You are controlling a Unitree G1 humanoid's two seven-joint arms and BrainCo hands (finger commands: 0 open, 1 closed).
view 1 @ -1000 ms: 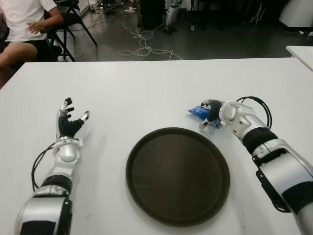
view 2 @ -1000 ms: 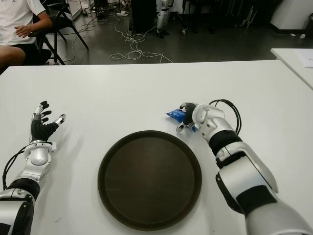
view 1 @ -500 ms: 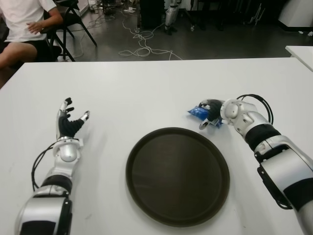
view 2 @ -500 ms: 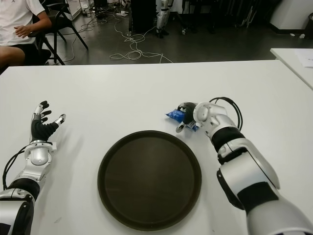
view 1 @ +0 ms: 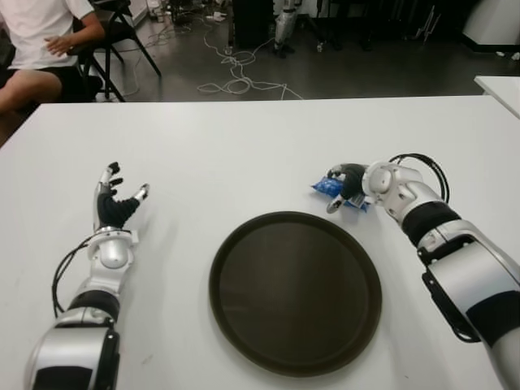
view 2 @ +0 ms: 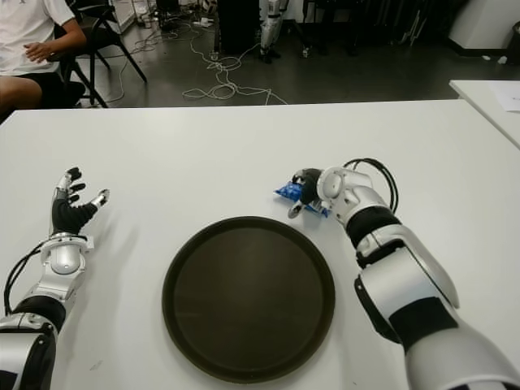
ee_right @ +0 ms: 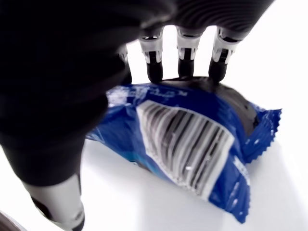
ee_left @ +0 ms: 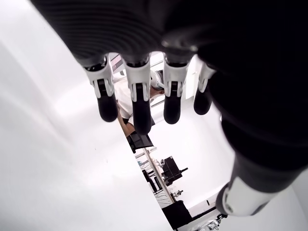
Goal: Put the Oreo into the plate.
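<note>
The Oreo (view 1: 323, 186) is a blue snack packet (ee_right: 192, 144) lying on the white table (view 1: 244, 146), just beyond the far right rim of the round dark plate (view 1: 295, 292). My right hand (view 1: 343, 192) covers the packet from its right side. Three fingertips (ee_right: 185, 67) touch the packet's far edge, while the thumb (ee_right: 57, 211) stands apart from it, so nothing is pinched. The plate holds nothing. My left hand (view 1: 115, 203) shows well to the left of the plate, fingers (ee_left: 139, 101) spread and empty.
A seated person (view 1: 41, 41) is beyond the table's far left corner, beside a chair. Cables (view 1: 236, 77) lie on the floor behind the table. The corner of another white table (view 1: 500, 88) shows at the far right.
My right hand has crept slightly left and farther over the packet, with the forearm swinging a little. The packet, plate and left hand stay where they were.
</note>
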